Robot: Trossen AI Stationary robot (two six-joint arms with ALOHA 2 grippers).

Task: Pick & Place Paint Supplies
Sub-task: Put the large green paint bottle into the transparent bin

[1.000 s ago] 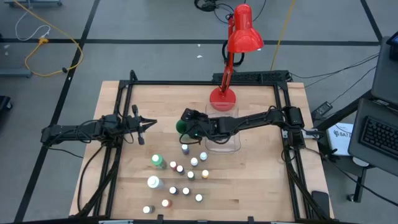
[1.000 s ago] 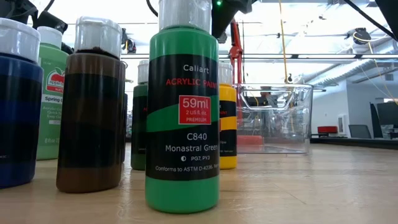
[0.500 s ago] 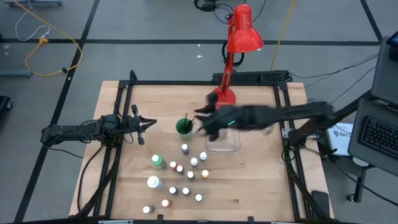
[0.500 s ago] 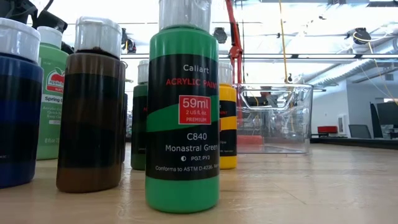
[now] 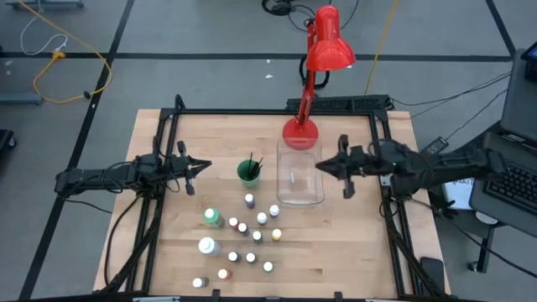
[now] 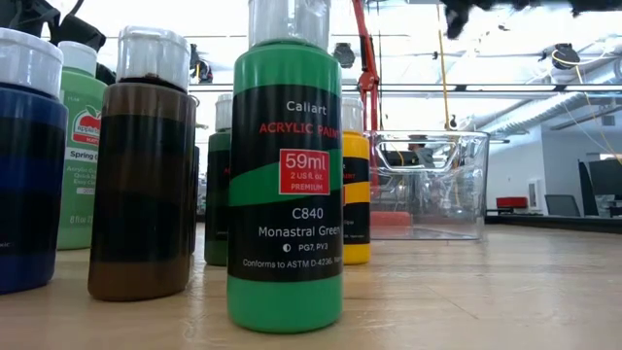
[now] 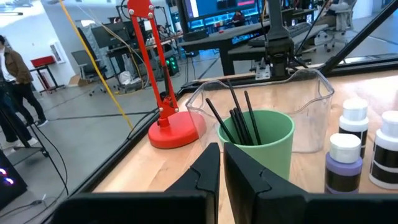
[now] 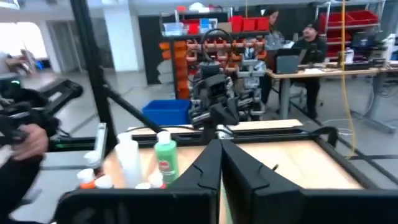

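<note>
Several small white-capped paint bottles [image 5: 249,237] stand on their bases on the near half of the table, with two larger ones [image 5: 212,217] at their left. The low view shows a green bottle [image 6: 285,194], a brown one [image 6: 146,165] and a yellow one [image 6: 356,194] close up. Dark-handled brushes [image 7: 239,118] stand in the green cup [image 5: 249,172], leaning on its rim. My left gripper [image 5: 205,166] hovers shut, left of the cup. My right gripper [image 5: 320,165] is shut at the right side of the clear bin [image 5: 299,180], above the table.
A red desk lamp [image 5: 315,84] stands with its base [image 5: 300,131] just behind the bin. A black frame rail [image 5: 172,126] runs around the table. Bare wood lies to the right of the bottles and the bin. People sit at desks in the room beyond.
My right gripper has drawn back fast from over the green cup toward the table's right edge, passing above the clear bin. The cup with its brushes now shows uncovered. The bottles and the bin have stayed where they were.
</note>
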